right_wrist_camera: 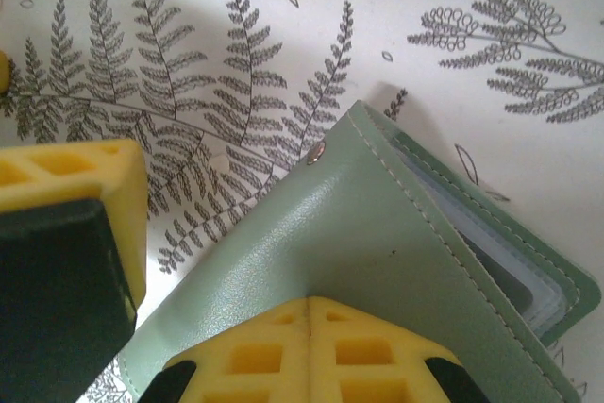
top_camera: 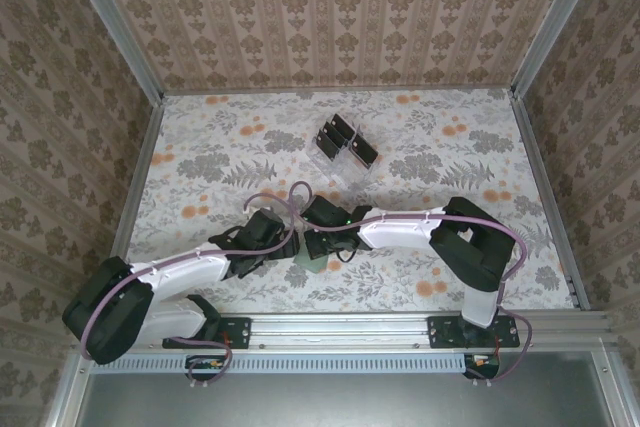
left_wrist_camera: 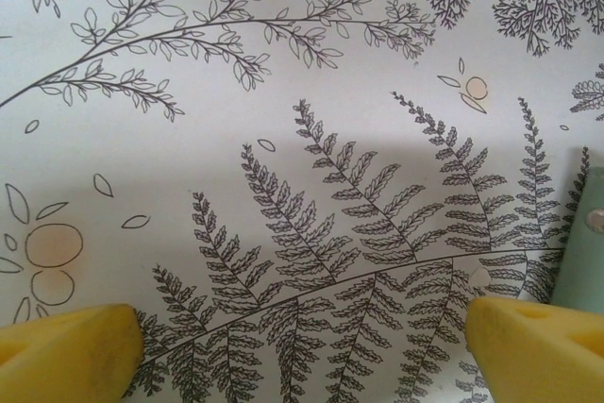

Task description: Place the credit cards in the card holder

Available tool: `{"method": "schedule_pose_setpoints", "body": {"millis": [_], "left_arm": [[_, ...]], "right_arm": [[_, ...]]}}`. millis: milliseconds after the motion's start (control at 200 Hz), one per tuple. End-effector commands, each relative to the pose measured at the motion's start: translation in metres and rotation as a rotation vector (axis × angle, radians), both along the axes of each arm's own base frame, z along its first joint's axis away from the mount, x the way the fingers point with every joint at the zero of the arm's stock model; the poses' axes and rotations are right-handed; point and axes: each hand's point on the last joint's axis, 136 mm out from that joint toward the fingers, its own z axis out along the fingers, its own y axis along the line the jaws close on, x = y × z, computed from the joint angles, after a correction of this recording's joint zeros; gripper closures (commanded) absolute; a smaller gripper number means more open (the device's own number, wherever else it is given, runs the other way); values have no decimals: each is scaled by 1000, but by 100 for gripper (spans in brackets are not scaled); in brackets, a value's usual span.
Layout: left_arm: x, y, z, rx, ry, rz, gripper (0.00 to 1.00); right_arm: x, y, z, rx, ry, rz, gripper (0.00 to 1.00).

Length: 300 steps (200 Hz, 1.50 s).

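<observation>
The grey-green card holder (right_wrist_camera: 377,243) lies on the fern-print table, its cover lifted so the inner pockets (right_wrist_camera: 510,271) show. My right gripper (right_wrist_camera: 310,313) is shut, its yellow fingertips pinching the raised cover at a crease. In the top view the card holder (top_camera: 303,274) sits near the front middle, with the right gripper (top_camera: 318,247) over it. My left gripper (left_wrist_camera: 302,356) is open just to its left, low over bare table with nothing between its fingers (left_wrist_camera: 71,356). The holder's edge (left_wrist_camera: 590,233) shows beside its right finger. Dark credit cards (top_camera: 345,142) stand in a clear rack farther back.
One yellow finger of the left gripper (right_wrist_camera: 66,195) stands close beside the holder in the right wrist view. Patterned walls close in the table on three sides, and a metal rail (top_camera: 340,327) runs along the front.
</observation>
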Motion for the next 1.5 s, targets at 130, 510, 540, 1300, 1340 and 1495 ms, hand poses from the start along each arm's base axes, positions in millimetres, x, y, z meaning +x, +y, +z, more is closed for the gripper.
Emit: {"method": "schedule_pose_setpoints", "body": {"millis": [130,510,540,1300,1340,1495], "left_arm": [[-43,-6,-40,-54,212,-46,0],[-38,-7,-35,-52,197,-43,0],[-38,-8,-35,-52,197,-44,0],[-33,-14,-21,-73,171,-58,0],[-33,-14,-21,-74,170,-57,0],[-33,-15,-21,-74,170,-59,0]], "right_arm": [[-41,-51,-34,-214,162,-9,100],[3,-66,-24,-251,45,-56,100],[7,-65,-21,-247,37,-56,100],[20,-61,36,-52,-48,-116,100],[19,-61,35,-52,-47,-117,100],[19,-62,29,-57,-46,-126,100]]}}
